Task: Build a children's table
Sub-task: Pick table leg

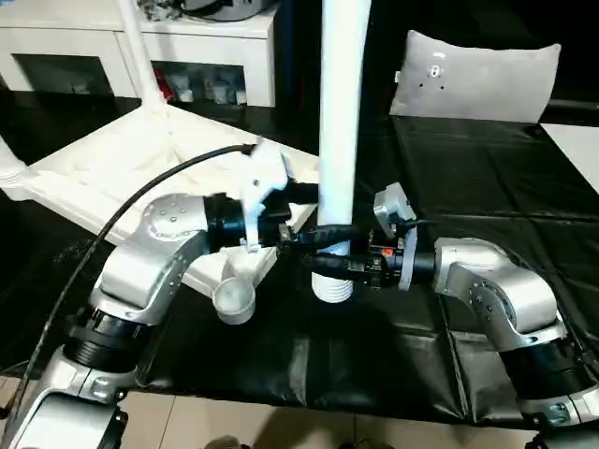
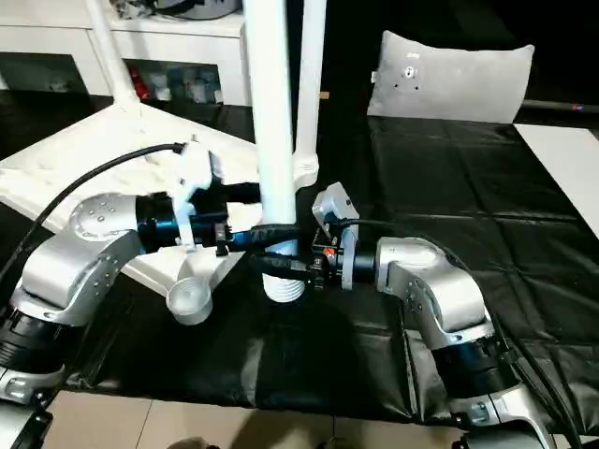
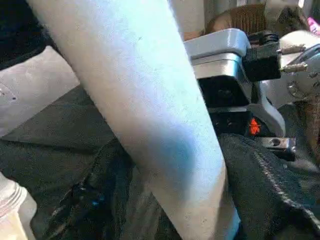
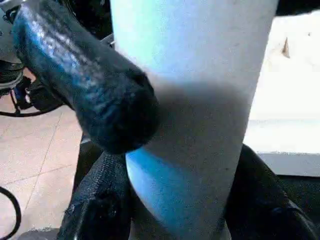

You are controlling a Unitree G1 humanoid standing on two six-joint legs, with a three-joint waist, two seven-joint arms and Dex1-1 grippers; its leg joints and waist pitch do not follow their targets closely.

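Two silver forearms meeting at mid-scene over a black sheet [image 1: 487,178]. Held upright between them: a loose white table leg [image 1: 339,112], its ribbed threaded end [image 1: 335,288] pointing down, just above or on the sheet, cannot tell which. Right gripper [image 1: 329,267] reaching in from the right, its black fingers [image 4: 100,210] clamped on either side of the leg low down, as seen up close from the right wrist. Left gripper [image 1: 318,234] reaching in from the left, slightly higher on the same leg; one black finger [image 4: 85,75] lying across the leg's face, the other hidden behind it, so grip or mere touch not decidable.

To the left, the white tabletop [image 1: 122,178] lying upside down, ribbed underside up, with an empty round corner socket [image 1: 234,301] at its near edge just left of the held leg. Three further legs already standing up from the top: one at the far left [image 1: 138,51], one at the back corner, another [image 2: 312,84] just behind the held leg.

Farther back, a white cabinet [image 1: 140,56] on the left and a grey cushion [image 1: 473,75] on the right. No brand, label or lettering readable anywhere.
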